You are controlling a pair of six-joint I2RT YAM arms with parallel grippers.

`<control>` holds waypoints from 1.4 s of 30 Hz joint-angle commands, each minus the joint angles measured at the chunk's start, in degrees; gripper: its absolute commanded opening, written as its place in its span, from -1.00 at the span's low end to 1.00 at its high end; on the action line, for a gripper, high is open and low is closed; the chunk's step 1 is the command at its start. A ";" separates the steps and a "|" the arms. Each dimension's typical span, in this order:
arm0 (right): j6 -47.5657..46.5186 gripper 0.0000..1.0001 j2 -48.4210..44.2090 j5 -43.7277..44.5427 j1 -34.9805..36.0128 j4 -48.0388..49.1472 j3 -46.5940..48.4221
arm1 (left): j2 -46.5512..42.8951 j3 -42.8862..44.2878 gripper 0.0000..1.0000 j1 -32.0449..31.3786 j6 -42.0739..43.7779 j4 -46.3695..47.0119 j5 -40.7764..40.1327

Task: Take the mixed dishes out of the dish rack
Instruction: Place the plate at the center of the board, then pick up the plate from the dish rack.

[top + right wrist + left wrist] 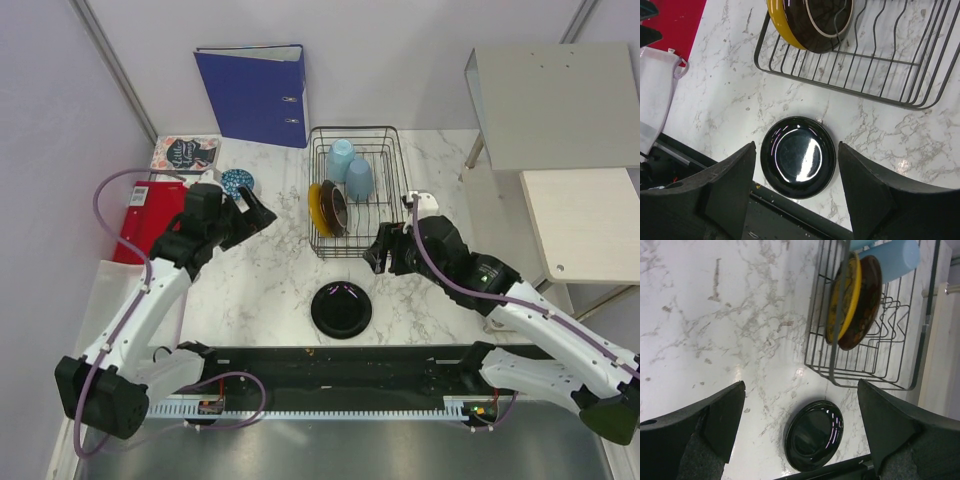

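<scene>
Dish rack (382,218) sits apart from black plate (341,309) (marble (285,285) between their edges).

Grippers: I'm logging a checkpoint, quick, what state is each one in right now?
Left gripper: open, holding nothing.
Right gripper: open, holding nothing.
</scene>
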 commanded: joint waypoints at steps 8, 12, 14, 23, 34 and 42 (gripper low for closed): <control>-4.31 0.48 4.36 5.60 0.30 1.89 4.82 | 19.16 21.72 0.99 -17.85 11.72 8.59 -6.62; -5.19 0.49 3.40 7.88 0.39 2.07 5.52 | 27.35 26.83 0.77 -17.94 9.00 8.69 -6.08; -5.63 0.49 2.70 8.41 0.30 2.16 5.61 | 31.30 28.85 0.65 -17.94 7.94 8.69 -6.43; -6.86 0.51 1.20 9.91 0.21 1.54 5.61 | 39.50 31.23 0.46 -17.94 4.16 10.00 -6.35; -7.13 0.51 2.17 10.09 0.30 2.24 4.30 | 43.98 31.67 0.23 -17.94 3.89 11.59 -5.04; -7.04 0.52 2.61 10.17 0.30 2.51 3.42 | 45.30 30.53 -0.20 -17.94 3.98 13.17 -3.27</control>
